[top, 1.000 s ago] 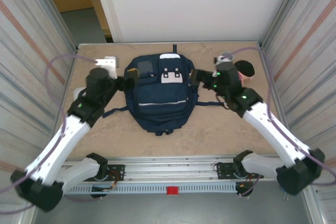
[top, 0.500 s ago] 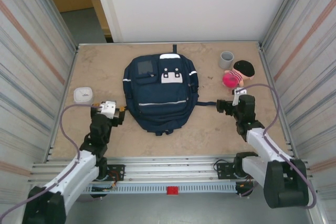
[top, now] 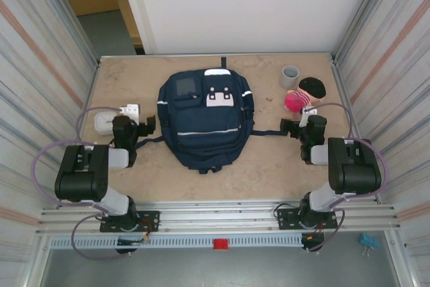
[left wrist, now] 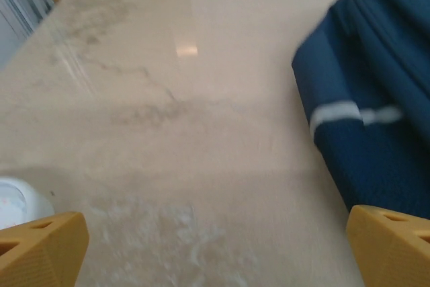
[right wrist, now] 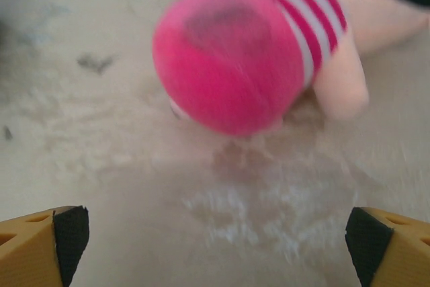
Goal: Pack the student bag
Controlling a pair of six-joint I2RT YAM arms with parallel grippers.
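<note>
The student bag is showing matt navy woven cloth with thin, shinier pale stripes, while the table top is looking like smooth beige stone-patterned laminate, catching a soft gleam of light. The plush doll is presenting fuzzy pink and striped fabric, the grey cup is looking like matt plastic, and the side walls are looking like dull pale panels with grey and reddish stripes. The left gripper and right gripper are showing matt yellow-orange plastic fingers, the right one's lined with dull black pads.

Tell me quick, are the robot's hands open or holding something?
Left gripper: open, holding nothing.
Right gripper: open, holding nothing.
</note>
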